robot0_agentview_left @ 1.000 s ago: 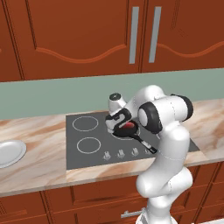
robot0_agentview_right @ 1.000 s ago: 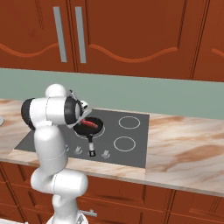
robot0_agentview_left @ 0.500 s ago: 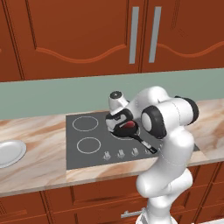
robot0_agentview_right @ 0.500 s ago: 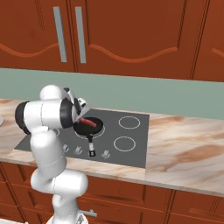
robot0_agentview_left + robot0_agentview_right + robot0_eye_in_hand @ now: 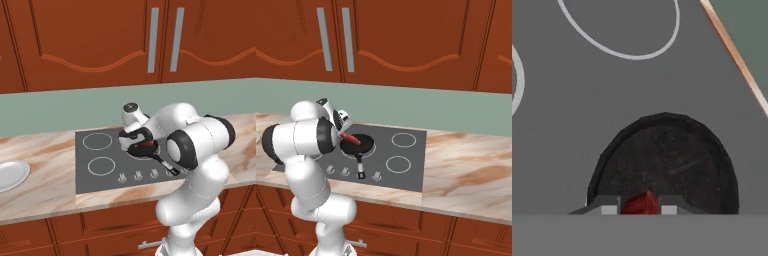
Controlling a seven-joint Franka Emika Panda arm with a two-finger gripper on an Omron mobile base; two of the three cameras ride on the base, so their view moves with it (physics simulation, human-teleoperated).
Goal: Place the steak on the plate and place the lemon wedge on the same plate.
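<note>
While you look along the hand, the gripper [image 5: 640, 209] has its two fingers closed on the steak [image 5: 641, 204], a red piece pinched between the tips just above the black pan [image 5: 677, 165]. That pan sits on the dark stovetop [image 5: 107, 162], its handle pointing toward the front edge. Well off to the left, on the marble counter [image 5: 45, 192], you find the white plate [image 5: 11, 174].
</note>
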